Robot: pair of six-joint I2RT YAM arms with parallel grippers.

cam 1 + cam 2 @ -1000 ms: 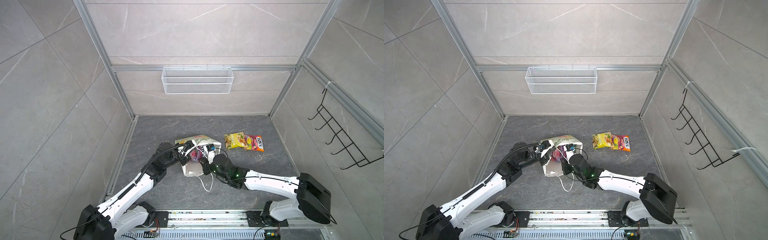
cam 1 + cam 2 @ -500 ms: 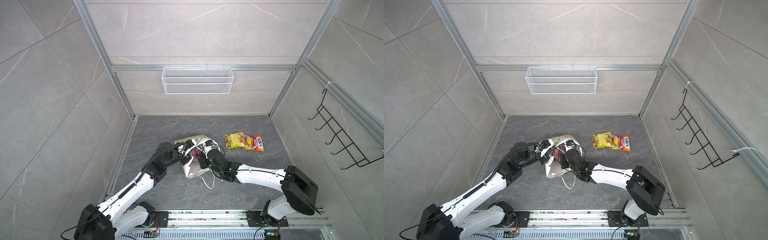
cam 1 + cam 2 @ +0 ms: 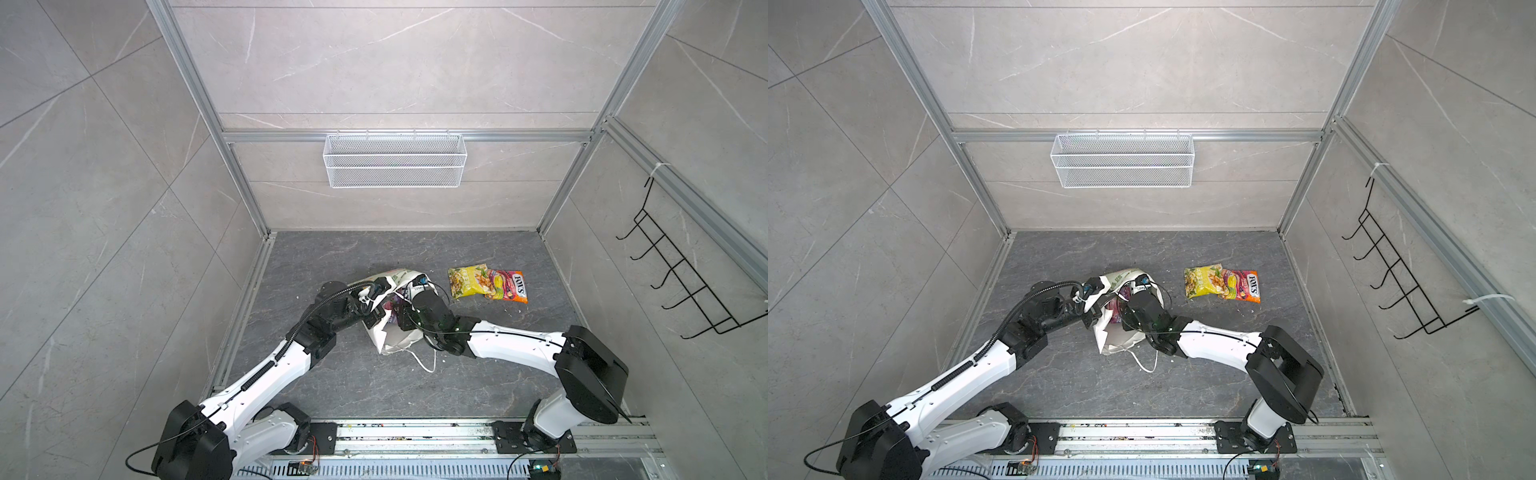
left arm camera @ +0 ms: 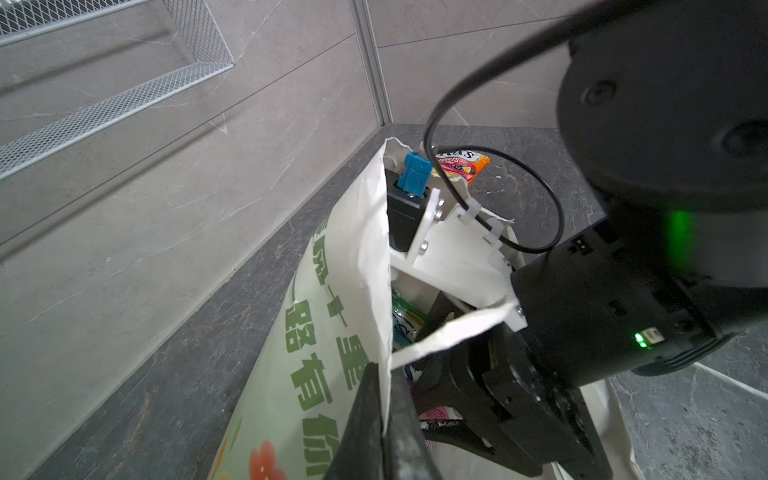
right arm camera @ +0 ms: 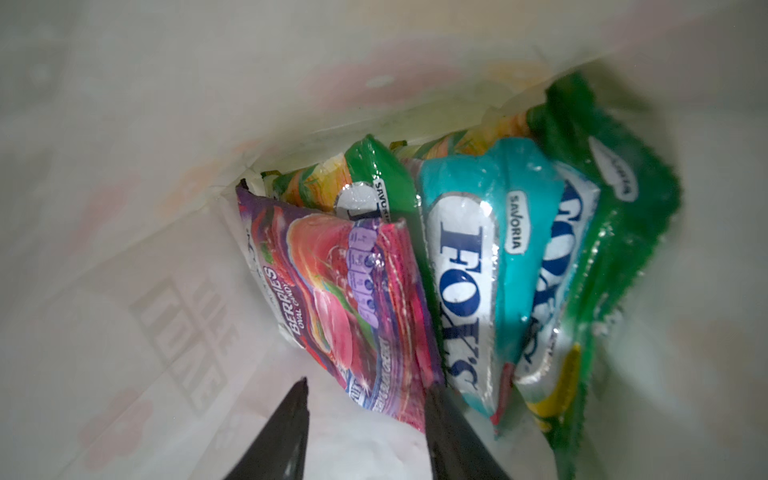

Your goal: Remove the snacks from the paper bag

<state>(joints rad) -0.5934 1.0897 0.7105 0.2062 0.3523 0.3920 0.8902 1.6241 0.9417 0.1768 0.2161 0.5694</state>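
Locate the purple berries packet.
In the right wrist view the purple packet stands inside the paper bag, beside the teal packet, its end between the open jaws of the right gripper.

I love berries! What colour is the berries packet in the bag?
The berries packet is purple with pink-red fruit; right wrist view shows it best.

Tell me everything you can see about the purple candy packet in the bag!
The purple packet is flat, glossy and crinkled, with pink-red berry pictures and the word BERRIES. It sits inside the paper bag, in front of a green packet and beside a teal packet. The right gripper is open, one finger on each side of its near end.
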